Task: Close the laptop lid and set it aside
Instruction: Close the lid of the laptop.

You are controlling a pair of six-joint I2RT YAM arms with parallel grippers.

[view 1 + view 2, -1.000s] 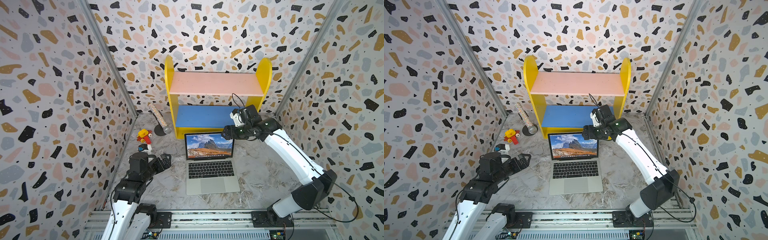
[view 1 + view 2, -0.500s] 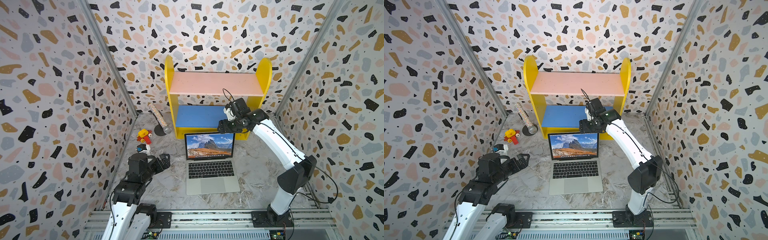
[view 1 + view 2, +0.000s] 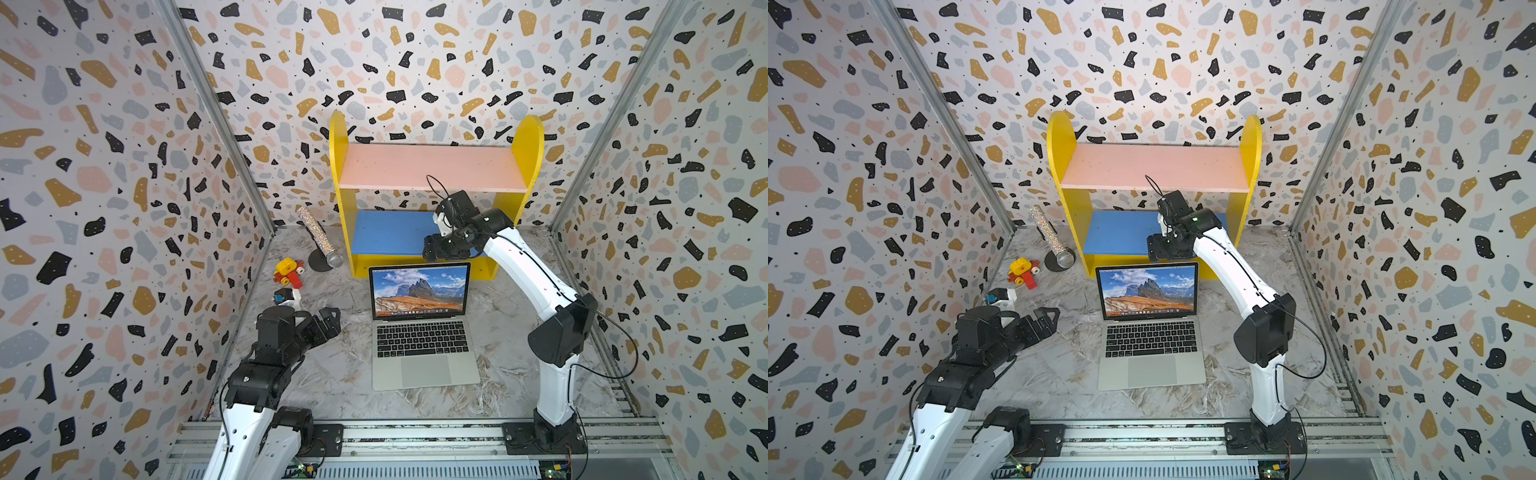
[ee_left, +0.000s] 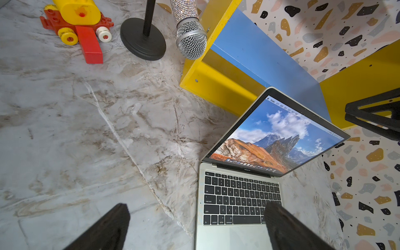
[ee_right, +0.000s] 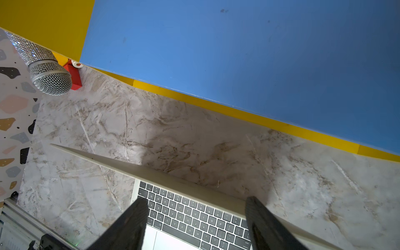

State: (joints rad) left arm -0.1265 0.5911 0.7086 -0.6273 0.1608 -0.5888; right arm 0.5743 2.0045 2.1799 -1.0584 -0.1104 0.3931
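Note:
The silver-grey laptop [image 3: 424,372] [image 3: 1152,370] sits open in the middle of the marble floor, keyboard toward the front. The laptop lid [image 3: 419,291] [image 3: 1148,291] [image 4: 277,134] stands upright, showing a mountain landscape. My right gripper [image 3: 432,251] [image 3: 1154,251] [image 5: 197,201] hovers open just above the lid's top edge [image 5: 151,171], near its right half, holding nothing. My left gripper [image 3: 328,320] [image 3: 1046,318] [image 4: 198,206] is wide open and empty, well above the floor to the left of the laptop [image 4: 238,194] and pointing toward it.
A yellow shelf unit [image 3: 528,141] with a pink top and blue lower board [image 3: 386,232] stands right behind the lid. A glittery microphone [image 3: 320,237] on a black stand, a red-yellow toy [image 3: 289,272] and a small white-blue object [image 3: 284,297] lie at the back left. Walls close in on both sides.
The right arm folded inward and carried its gripper left to just above the lid's top edge. The left arm has barely moved. The lid stands as before.

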